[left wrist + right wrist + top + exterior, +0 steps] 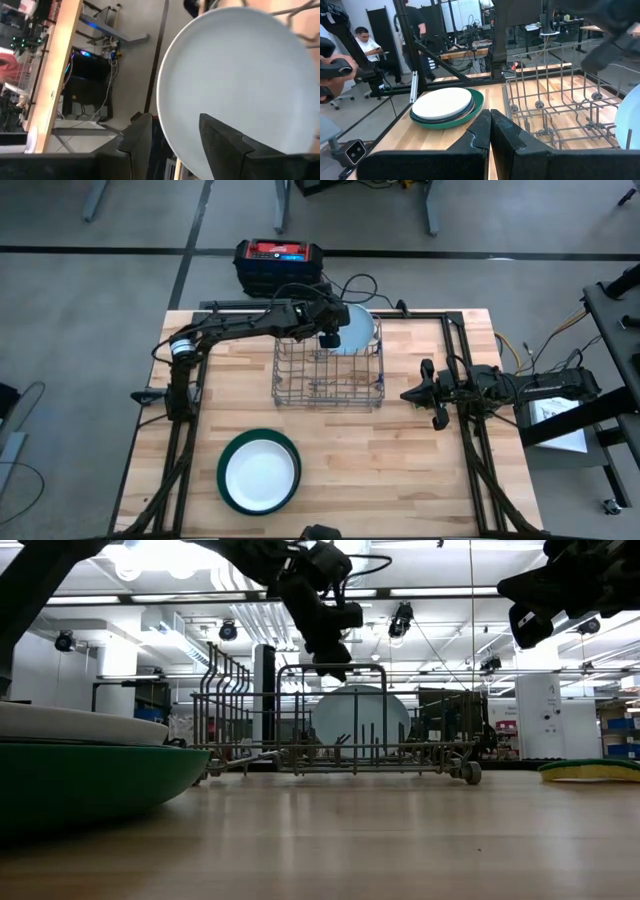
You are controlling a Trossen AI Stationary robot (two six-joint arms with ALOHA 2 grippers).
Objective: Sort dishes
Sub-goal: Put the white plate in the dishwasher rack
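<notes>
**Pale blue plate upright in rack, left gripper above its rim**

Table: light wooden butcher-block top, dark frame rails running along its left and right sides.

Left arm: reaches from the left side across to the far edge of the rack. Right arm: waits at the right side of the table, well apart from the rack.

Wire rack: grey, at the centre of the table toward the far side, standing on small wheels in the low view.

Dark green plate: largest dish, lies flat near the front of the table, left of centre. The white plate lies inside it; the right wrist view shows more than one plate stacked there, how many I cannot tell.

Pale blue plate: stands on edge at the far end of the rack, between the wires, face toward the near side.

Left gripper: directly above the pale blue plate's top rim. Fingers parted, one on each side of the rim; whether they touch the plate I cannot tell.

Right gripper: fingers pressed together, holding nothing.

Yellow-green sponge: flat on the table at the right in the low view
</notes>
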